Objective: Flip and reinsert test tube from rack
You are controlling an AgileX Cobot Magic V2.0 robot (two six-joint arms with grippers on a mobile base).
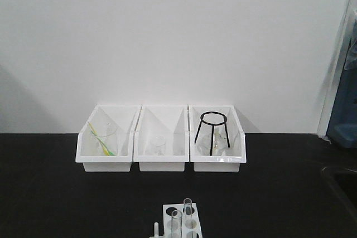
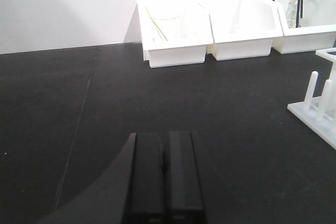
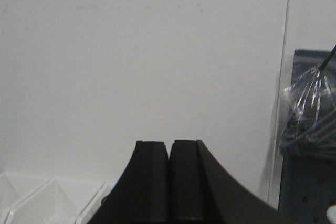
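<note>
I see the left tool (image 2: 165,136) low over the black bench (image 2: 79,129), its two dark fingers pressed together with nothing between them. The rack (image 2: 315,111) stands ahead of this tool and to its right, well apart from it. In the left wrist view only the rack's near corner and some of its short white pegs (image 2: 312,90) show at the edge. In the front view the rack (image 1: 181,218) sits at the bottom of the picture, and two clear test tubes (image 1: 188,209) stand upright in holes of its top plate, one just beside the other. I cannot tell which of the two is the one for the task. Neither tool touches the rack or the tubes. Far ahead of the left tool, three white bins (image 1: 162,165) stand side by side against the white wall. The one furthest to the right of the tool holds a black ring stand (image 1: 212,132), and the one straight ahead holds glassware with a yellow-green stick. The right tool (image 3: 169,145) also has its fingers closed together and empty. It points at the wall, with the bins below it and to its left, and a blue object (image 3: 310,187) to its right.
</note>
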